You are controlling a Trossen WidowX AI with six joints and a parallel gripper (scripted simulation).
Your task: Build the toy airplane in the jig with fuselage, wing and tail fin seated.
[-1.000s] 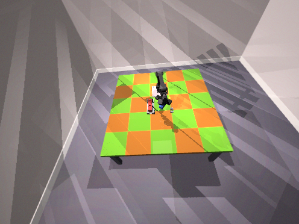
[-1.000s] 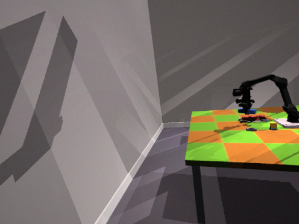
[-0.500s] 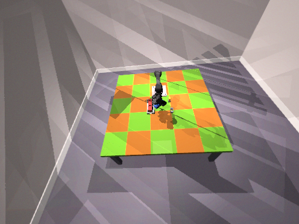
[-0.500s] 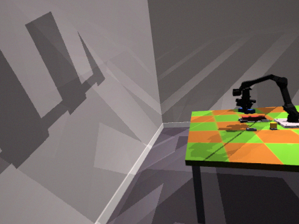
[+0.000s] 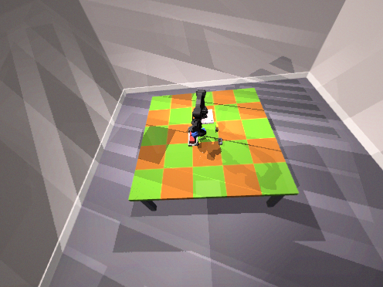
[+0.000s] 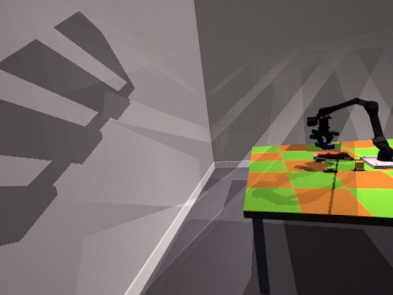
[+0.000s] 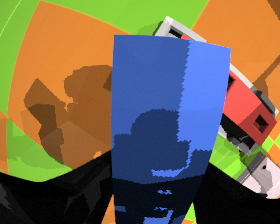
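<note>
The pincer is clamping the blue wing, holding it in the air above the checkered counter and just beside the red fuselage, which is already lying in its grey cradle. From where I am standing, the wing is looking like 1 stiff, light, flat slab with smooth faces, so it is likely to slip or twist if gripped near an end; holding it across the middle, flat faces against the pads, is seeming safest.
</note>
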